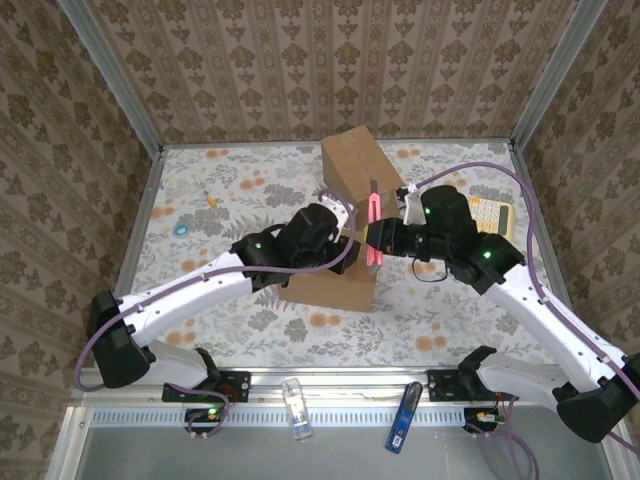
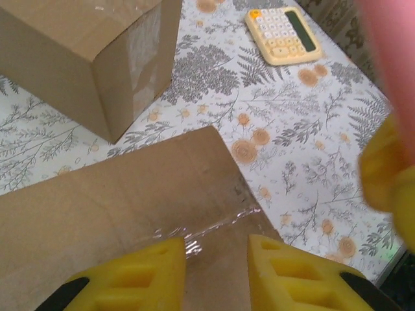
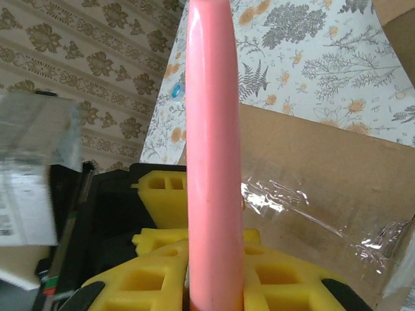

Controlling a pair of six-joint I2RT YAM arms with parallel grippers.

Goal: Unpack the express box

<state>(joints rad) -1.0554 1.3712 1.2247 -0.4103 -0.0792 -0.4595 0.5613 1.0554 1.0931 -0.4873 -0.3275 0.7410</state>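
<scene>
While my right claw (image 3: 217,275) is clamping the slim pink cutter (image 3: 211,129) beside my parted left claw (image 2: 217,262), any slip is endangering its fingers (image 2: 288,275).

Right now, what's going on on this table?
Two robot arms are working on a cardboard box with clear tape on it. The right gripper is shut on a pink tool held by the box's edge. The left gripper, jaws slightly apart, sits low over the taped flap.
</scene>
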